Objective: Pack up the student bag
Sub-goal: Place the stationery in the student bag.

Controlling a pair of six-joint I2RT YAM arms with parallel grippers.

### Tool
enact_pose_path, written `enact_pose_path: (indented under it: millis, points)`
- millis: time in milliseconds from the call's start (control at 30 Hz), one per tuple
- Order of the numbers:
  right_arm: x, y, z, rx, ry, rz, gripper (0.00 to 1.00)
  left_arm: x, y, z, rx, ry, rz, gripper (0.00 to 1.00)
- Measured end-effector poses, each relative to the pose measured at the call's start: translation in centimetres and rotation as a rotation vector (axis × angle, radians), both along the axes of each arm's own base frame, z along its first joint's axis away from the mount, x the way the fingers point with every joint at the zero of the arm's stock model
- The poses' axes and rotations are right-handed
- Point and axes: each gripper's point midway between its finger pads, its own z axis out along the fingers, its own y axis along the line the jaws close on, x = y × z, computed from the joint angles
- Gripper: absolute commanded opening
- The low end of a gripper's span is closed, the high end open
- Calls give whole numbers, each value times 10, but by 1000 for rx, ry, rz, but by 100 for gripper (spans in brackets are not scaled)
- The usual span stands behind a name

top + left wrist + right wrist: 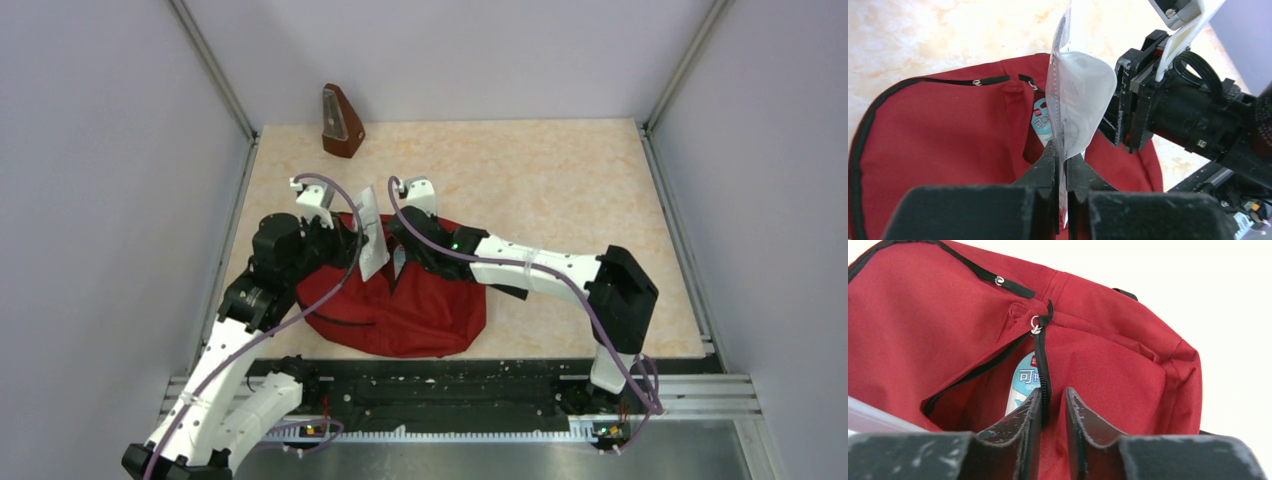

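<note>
The dark red student bag [420, 310] lies on the table near the arm bases, its zipped pocket open. My left gripper [1064, 155] is shut on a clear plastic pouch [1078, 95] and holds it upright over the pocket opening; the pouch also shows in the top view [370, 232]. My right gripper [1053, 392] is shut on the pocket's black zipper edge [1043, 365] and the red fabric, holding the opening apart. A blue and white packet [1023, 382] sits inside the pocket. In the top view the two grippers, left [352, 242] and right [402, 245], are close together above the bag's far edge.
A brown pyramid-shaped metronome [342, 122] stands at the back left of the table. Grey walls with metal posts enclose the table on three sides. A black rail [450, 385] runs along the near edge by the arm bases.
</note>
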Motion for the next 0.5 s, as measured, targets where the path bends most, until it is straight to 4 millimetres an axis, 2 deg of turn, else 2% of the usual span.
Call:
enact_pose_path:
  millis: [33,67,200,500]
  points:
    - [0,-1,0,-2,-1,-3,2,0,-2,1,-13,3,-5,0]
    - [0,-1,0,-4,-4,-3,0,0,-4,2,-27,4,-10,0]
    - [0,-3,2,0,-9,-7,0,4,-13,1,-95,-10,-20,0]
    - [-6,-14,10,35,-29,-8,0,12,-28,-48,-143,129,-42,0]
